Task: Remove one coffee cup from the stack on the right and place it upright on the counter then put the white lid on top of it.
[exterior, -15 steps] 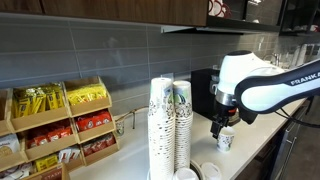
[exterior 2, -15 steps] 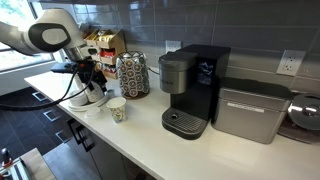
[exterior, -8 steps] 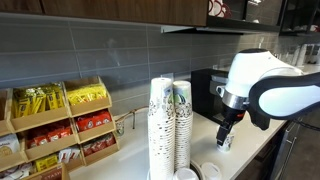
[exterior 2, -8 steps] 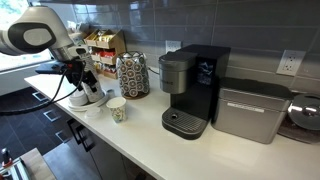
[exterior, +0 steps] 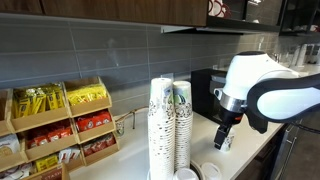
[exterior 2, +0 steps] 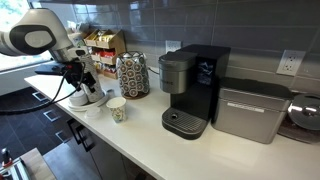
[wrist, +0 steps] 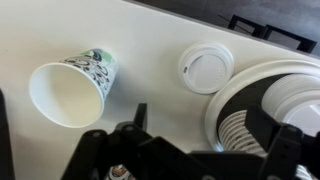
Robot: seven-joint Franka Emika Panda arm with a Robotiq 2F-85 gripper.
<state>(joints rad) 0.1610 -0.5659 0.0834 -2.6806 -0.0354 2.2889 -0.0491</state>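
A single coffee cup [wrist: 68,92] with green speckled print stands upright, mouth open, on the cream counter [wrist: 150,45]; it also shows in both exterior views [exterior: 226,141] [exterior 2: 117,110]. The white lid [wrist: 205,68] lies flat on the counter beside the cup stacks, and at the bottom edge of an exterior view [exterior: 210,172]. The stack [exterior: 183,125] with the green mark stands next to a like column [exterior: 160,125]. My gripper [wrist: 210,135] is open and empty above the counter. Its fingers straddle the space between the lid and the stacks' rims [wrist: 268,110].
A black coffee machine [exterior 2: 192,88] and a silver appliance [exterior 2: 248,110] stand along the counter. A coffee pod carousel [exterior 2: 132,74] is behind the cup. Wooden snack racks [exterior: 55,125] sit against the tiled wall. The counter's front edge is close to the cup.
The arm has shifted away from the cup, towards the lid and stacks, mostly in the first half second. The cup stays upright on the counter.
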